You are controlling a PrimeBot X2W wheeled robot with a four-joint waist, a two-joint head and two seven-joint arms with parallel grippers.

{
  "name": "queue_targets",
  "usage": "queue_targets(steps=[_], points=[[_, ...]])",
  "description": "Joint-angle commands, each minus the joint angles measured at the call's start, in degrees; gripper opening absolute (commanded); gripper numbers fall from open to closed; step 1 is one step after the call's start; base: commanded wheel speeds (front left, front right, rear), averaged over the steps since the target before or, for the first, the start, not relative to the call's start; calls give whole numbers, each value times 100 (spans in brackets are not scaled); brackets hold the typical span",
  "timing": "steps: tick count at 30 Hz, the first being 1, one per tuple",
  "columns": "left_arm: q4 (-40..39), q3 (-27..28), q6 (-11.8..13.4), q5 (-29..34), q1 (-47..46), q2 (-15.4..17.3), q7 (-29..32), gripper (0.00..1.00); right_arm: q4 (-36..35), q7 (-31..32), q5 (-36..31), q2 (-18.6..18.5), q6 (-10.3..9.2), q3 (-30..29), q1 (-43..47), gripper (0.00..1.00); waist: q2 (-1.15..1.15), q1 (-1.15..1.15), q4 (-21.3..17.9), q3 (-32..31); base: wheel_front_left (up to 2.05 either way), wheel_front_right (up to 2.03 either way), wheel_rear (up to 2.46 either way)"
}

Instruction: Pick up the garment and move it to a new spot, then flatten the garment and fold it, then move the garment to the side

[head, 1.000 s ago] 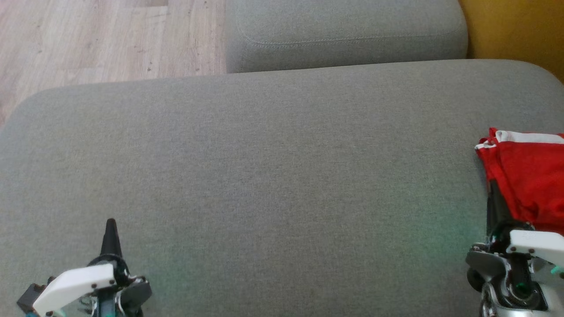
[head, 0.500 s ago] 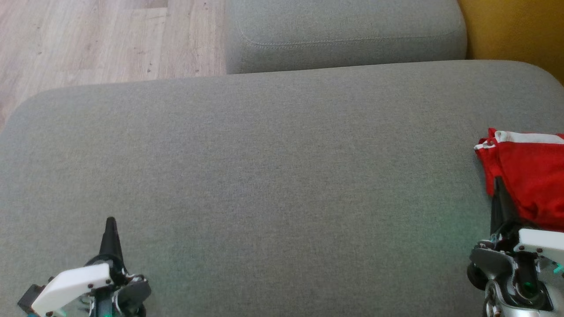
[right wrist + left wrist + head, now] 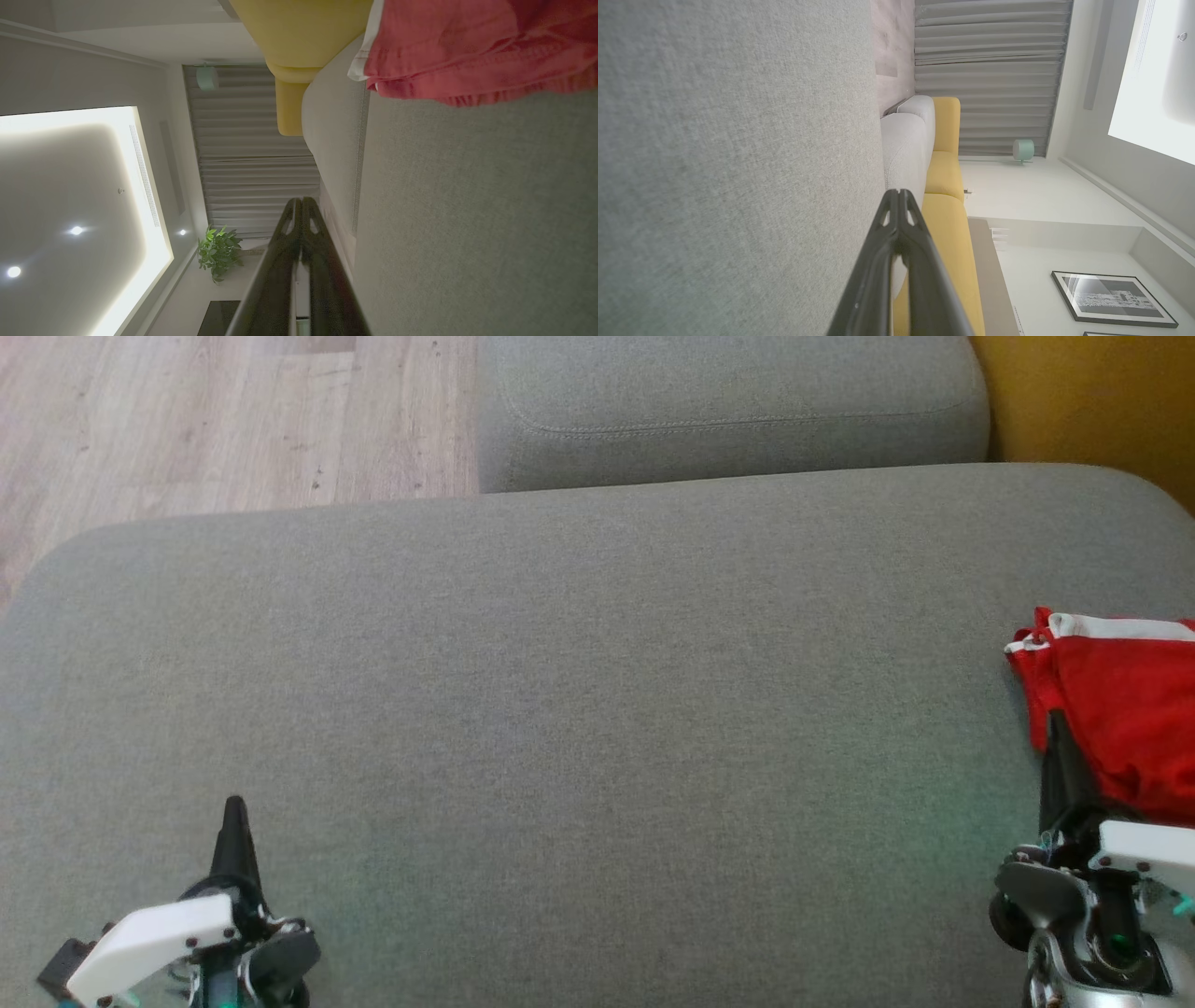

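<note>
Both jaws pressed together and empty; red garment (image 3: 1120,709) at the cushion's right edge.
The left gripper (image 3: 233,807) and right gripper (image 3: 1055,721) grip nothing. The garment lies in a compact heap just beside the right one, probably folded and set aside, though I cannot be sure. It rests on a grey sofa cushion (image 3: 560,691), with wood floor (image 3: 187,420), a yellow sofa (image 3: 945,172) and curtains (image 3: 985,70) beyond.

A grey cushion (image 3: 560,691) is spreading wide, a second cushion (image 3: 728,401) lying behind it beside pale wood floor (image 3: 187,420). Grey curtains (image 3: 990,70) are hanging behind a yellow sofa (image 3: 945,172); a ceiling light (image 3: 70,186) is glowing.
</note>
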Motion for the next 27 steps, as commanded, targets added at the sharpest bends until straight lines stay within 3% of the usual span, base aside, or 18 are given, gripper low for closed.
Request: queue_targets(steps=[1, 27], points=[[-214, 232, -40, -31, -297, 57, 18, 0, -227, 35, 39, -21, -3, 117, -101, 0, 0, 0, 0, 0, 0, 0, 0], [-215, 232, -40, -31, -297, 57, 18, 0, -227, 35, 40, -21, -3, 117, -101, 0, 0, 0, 0, 0, 0, 0, 0]])
